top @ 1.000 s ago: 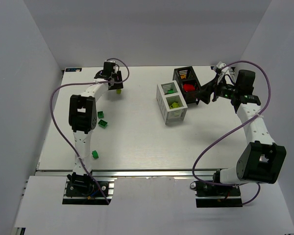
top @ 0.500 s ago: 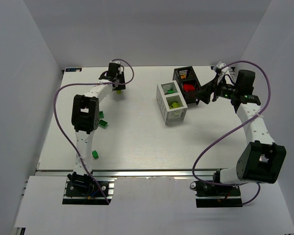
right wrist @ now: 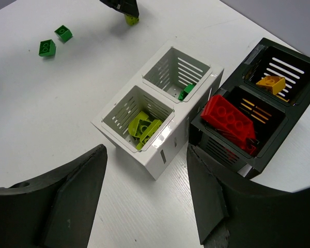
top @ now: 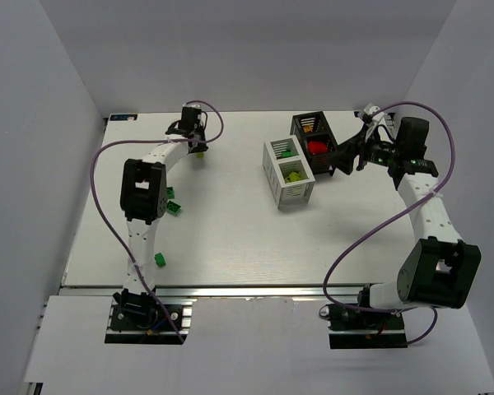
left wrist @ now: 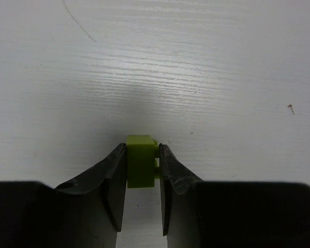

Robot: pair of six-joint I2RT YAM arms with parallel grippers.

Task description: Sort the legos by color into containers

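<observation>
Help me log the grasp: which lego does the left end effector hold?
The lime-yellow lego, pinched in the left end effector; the other loose legos are green.

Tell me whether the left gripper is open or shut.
Shut on the lime brick: both fingers press against its sides.

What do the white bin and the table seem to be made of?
The white bin looks like glossy moulded plastic: thin even slats, glints on its rim. The table seems matte white-coated wood or laminate: fine grain lines show.

White arms [top: 138, 247] with black joints [top: 142, 191], black fingers [left wrist: 109, 192] and thin purple cables [top: 89, 171].
</observation>
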